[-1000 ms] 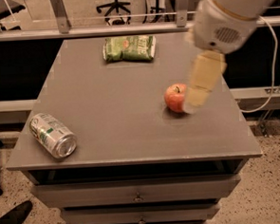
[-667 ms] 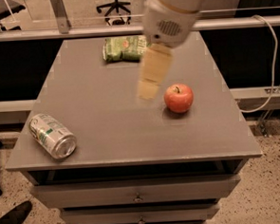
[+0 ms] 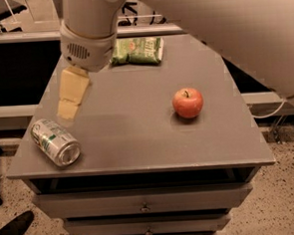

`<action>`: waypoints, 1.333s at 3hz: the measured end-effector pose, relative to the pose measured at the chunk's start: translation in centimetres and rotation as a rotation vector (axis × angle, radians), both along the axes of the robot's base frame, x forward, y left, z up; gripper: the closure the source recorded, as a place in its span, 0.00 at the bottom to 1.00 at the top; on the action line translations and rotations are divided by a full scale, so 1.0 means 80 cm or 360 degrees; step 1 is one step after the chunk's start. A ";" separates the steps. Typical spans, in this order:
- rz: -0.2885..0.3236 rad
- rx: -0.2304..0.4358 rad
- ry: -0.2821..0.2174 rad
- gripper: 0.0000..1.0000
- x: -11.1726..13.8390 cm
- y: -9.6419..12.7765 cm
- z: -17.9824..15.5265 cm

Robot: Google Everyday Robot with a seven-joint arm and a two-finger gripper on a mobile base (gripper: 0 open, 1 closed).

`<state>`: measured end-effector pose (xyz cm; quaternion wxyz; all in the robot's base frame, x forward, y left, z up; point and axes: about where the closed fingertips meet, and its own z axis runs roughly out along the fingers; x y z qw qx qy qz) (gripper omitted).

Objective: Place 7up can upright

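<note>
Silvery 7up can on its side, front-left of grey table. Gripper hangs just behind can; state can't tell. Apple at right, green snack bag at rear.

This looks to me like an office or lab: grey desk with drawers, speckled hard floor, loose cable at right. My pincer hangs above the desk's left side.
</note>
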<state>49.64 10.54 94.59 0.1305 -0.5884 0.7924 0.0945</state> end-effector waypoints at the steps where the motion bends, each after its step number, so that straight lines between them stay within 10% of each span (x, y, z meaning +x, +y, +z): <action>1: -0.0095 0.0001 0.0088 0.00 -0.009 0.048 -0.028; 4: -0.0462 -0.0082 0.0213 0.00 -0.026 0.114 -0.091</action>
